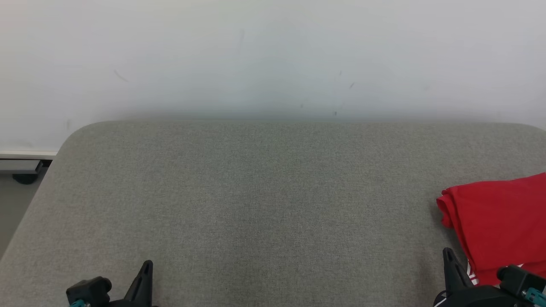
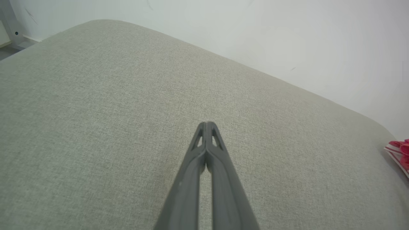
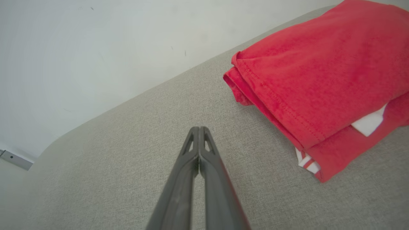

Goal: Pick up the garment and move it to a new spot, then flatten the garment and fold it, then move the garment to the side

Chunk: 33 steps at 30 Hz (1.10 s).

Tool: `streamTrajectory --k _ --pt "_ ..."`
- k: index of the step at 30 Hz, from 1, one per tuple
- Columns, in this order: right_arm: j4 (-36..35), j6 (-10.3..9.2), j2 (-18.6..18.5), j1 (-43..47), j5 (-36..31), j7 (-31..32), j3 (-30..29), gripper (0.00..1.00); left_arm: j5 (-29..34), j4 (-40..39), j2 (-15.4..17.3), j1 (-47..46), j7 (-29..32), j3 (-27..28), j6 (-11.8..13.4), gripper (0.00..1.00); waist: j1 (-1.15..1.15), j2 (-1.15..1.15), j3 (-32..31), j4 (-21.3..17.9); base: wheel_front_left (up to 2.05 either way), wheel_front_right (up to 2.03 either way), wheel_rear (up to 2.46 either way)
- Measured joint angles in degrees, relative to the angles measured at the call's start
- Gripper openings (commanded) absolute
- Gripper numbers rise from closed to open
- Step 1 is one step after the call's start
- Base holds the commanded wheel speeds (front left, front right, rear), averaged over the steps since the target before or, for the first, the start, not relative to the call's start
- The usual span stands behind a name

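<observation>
One folded red garment (image 1: 499,226), two grippers, both pinched closed on nothing.

I see the garment at 4 o'clock on the grey padded surface (image 1: 256,192), cut by the right edge of my head view. My left gripper (image 2: 207,125) sits low at 7 o'clock. My right gripper (image 3: 198,129) is at 5 o'clock, just beside the garment and apart from it. Both point to 12. Open fabric spreads from centre to the rounded far edge under the wall (image 1: 273,55).

I log my left pincer (image 2: 207,125): jaws pressed together tip to tip, empty, low at my left. My right pincer (image 3: 198,129): likewise closed, empty, low at my right.
</observation>
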Motion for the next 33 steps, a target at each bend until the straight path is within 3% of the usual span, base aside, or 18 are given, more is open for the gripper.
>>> streamTrajectory --k 33 --pt "1.8 2.82 0.0 -3.1 23.0 3.5 -1.0 0.0 -23.3 -1.1 -3.2 0.0 5.1 8.6 -3.5 0.0 0.0 0.0 1.1 0.1 0.0 0.0 0.0"
